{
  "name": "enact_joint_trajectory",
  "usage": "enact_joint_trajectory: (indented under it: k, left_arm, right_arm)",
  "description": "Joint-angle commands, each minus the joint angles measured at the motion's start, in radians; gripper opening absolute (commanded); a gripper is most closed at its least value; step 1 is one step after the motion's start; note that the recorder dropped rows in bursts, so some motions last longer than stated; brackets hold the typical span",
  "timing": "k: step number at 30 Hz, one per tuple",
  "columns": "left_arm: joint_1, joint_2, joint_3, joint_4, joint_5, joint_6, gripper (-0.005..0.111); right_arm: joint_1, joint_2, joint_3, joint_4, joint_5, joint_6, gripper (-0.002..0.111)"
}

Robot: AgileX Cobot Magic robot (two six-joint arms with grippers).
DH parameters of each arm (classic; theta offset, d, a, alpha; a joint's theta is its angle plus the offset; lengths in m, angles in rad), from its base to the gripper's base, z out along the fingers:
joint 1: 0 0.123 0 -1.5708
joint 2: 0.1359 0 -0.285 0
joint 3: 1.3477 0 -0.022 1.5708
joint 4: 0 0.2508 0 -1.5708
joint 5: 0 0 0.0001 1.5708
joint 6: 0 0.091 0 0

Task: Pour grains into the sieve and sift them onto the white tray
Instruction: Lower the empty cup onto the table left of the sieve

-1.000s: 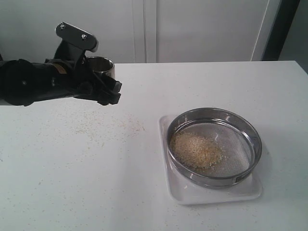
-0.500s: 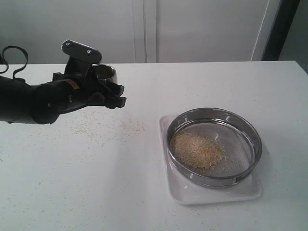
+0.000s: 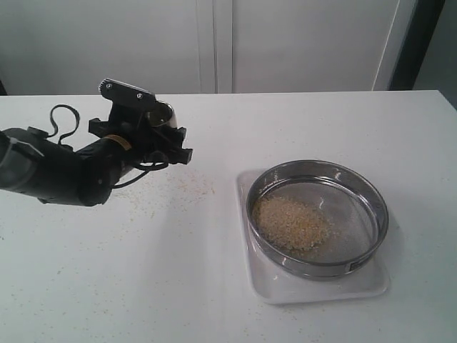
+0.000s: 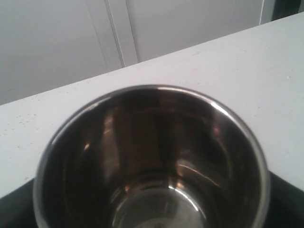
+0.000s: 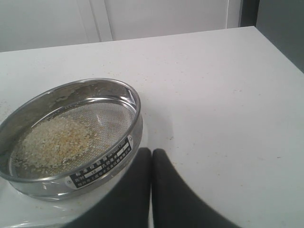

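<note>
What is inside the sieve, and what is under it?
Inside the sieve lies a pile of grains on the mesh. Under it sits the white tray; the sieve hides the tray's middle.

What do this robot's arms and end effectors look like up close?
The left arm is thick, rounded and black, with a small orange band near its wrist, a looping black cable and a black metal bracket with screw heads on top. The left end effector is black and angular. The right end effector shows two smooth black fingers with rounded tips.
</note>
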Motion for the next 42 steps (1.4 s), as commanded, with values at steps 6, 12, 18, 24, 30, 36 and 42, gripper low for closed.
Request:
enact_joint_trajectory:
  k: [6, 12, 18, 24, 30, 36, 42]
  left_arm:
    - [0.004, 0.094, -0.14, 0.002, -0.017, -0.011, 0.0]
    - [0.004, 0.149, -0.202, 0.002, -0.017, -0.011, 0.0]
    - [0.004, 0.209, -0.24, 0.002, -0.008, -0.038, 0.0]
    - [0.004, 0.256, -0.276, 0.002, 0.023, -0.038, 0.0]
    - [0.004, 0.29, -0.318, 0.002, 0.098, -0.038, 0.0]
    - [0.004, 0.292, -0.346, 0.002, 0.149, -0.038, 0.0]
    - [0.004, 0.292, -0.346, 0.002, 0.179, -0.038, 0.0]
  right_arm:
    - [0.004, -0.005, 0.005, -0.001, -0.007, 0.001, 0.0]
    - [0.004, -0.005, 0.005, -0.001, -0.007, 0.001, 0.0]
    - [0.004, -0.005, 0.005, -0.001, -0.007, 0.001, 0.0]
    - [0.004, -0.005, 0.005, -0.001, -0.007, 0.001, 0.0]
    - [0.004, -0.005, 0.005, -0.001, -0.007, 0.001, 0.0]
    - [0.004, -0.005, 0.005, -0.001, -0.007, 0.001, 0.0]
    - [0.004, -0.005, 0.005, -0.001, -0.007, 0.001, 0.0]
